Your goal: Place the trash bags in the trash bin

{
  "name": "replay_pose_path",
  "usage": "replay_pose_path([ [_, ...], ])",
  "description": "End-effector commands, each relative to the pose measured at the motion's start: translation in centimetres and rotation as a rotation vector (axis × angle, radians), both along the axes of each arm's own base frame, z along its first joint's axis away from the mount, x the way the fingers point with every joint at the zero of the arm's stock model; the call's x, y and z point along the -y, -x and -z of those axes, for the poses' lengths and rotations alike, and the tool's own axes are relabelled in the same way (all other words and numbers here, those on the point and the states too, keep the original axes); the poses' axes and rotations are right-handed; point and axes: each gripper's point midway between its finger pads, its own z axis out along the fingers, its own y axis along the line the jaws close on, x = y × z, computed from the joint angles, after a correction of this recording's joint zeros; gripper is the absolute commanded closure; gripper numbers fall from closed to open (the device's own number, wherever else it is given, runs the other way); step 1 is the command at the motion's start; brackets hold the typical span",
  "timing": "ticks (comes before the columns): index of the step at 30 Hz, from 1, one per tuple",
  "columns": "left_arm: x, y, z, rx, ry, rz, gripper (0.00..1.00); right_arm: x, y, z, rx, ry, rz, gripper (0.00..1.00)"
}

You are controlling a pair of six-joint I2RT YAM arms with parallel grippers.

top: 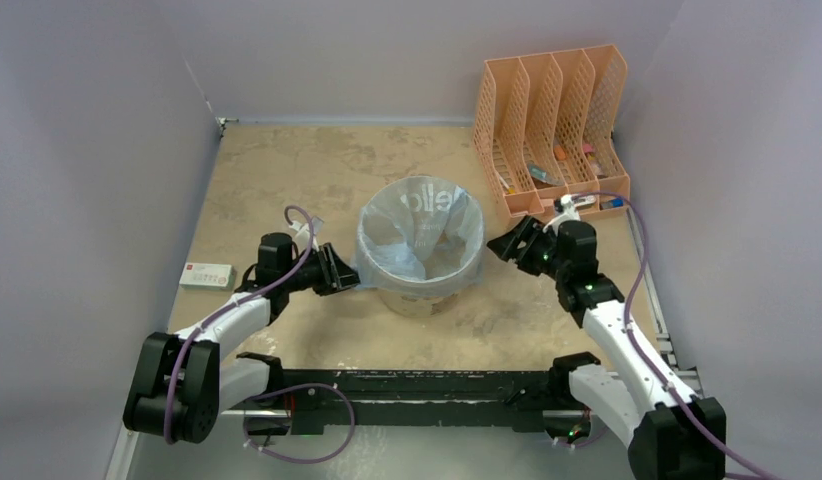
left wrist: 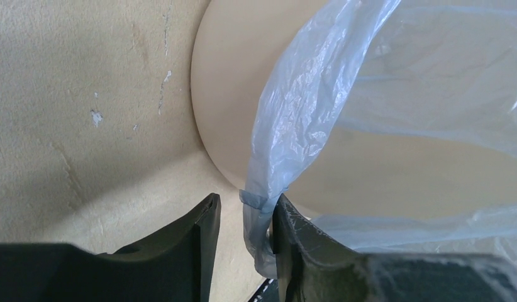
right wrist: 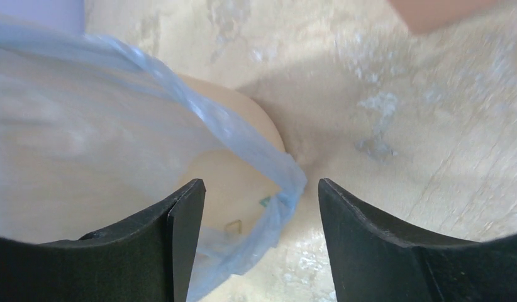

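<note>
Pale-blue trash bag (top: 419,232) sat in the cream trash bin (top: 419,298), draped over its rim.
I saw the left gripper (left wrist: 246,202) partly open, the bag's edge against one finger but unpinched; the right gripper (right wrist: 261,189) was partly open to the right of the bin, holding nothing.

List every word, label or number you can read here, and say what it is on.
"olle": big white letters on the bag, creased, so only part shows.
Red label on the white box: too small to read.
Small prints on the bin: too blurred to read.
</note>
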Motion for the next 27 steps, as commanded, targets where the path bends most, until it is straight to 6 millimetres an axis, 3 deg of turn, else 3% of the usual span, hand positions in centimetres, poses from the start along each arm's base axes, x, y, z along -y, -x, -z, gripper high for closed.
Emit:
replay_pose_path([
  [1,0.1,-1.1,-1.3,0.071,-0.011,0.026,0.68,1.6,-1.8,-8.0,0.182,0.075,0.061,0.27],
  [3,0.1,-0.8,-1.1,0.071,-0.002,0.031,0.68,0.5,-1.9,-12.8,0.323,0.044,-0.011,0.25],
  [5,0.2,-0.6,-0.9,0.069,0.008,0.035,0.68,-2.0,-0.9,-16.5,0.427,-0.011,-0.180,0.27],
  [7,0.3,-0.4,-0.7,0.060,0.015,0.044,0.66,-4.0,-0.4,-18.7,0.459,-0.057,-0.316,0.33],
  [10,0.4,-0.4,-0.6,0.054,0.017,0.046,0.60,-6.6,-1.1,-20.7,0.476,0.026,-0.366,0.41],
  [13,0.3,-0.5,-0.7,0.055,0.018,0.038,0.55,-10.0,-1.4,-20.5,0.464,0.150,-0.351,0.47],
  [21,0.2,-0.7,-1.2,0.064,0.012,0.030,0.53,-14.7,-2.4,-17.0,0.428,0.428,-0.384,0.47],
  [27,0.3,-0.6,-1.2,0.062,0.016,0.036,0.58,-18.0,-2.0,-12.3,0.400,0.636,-0.486,0.45],
])
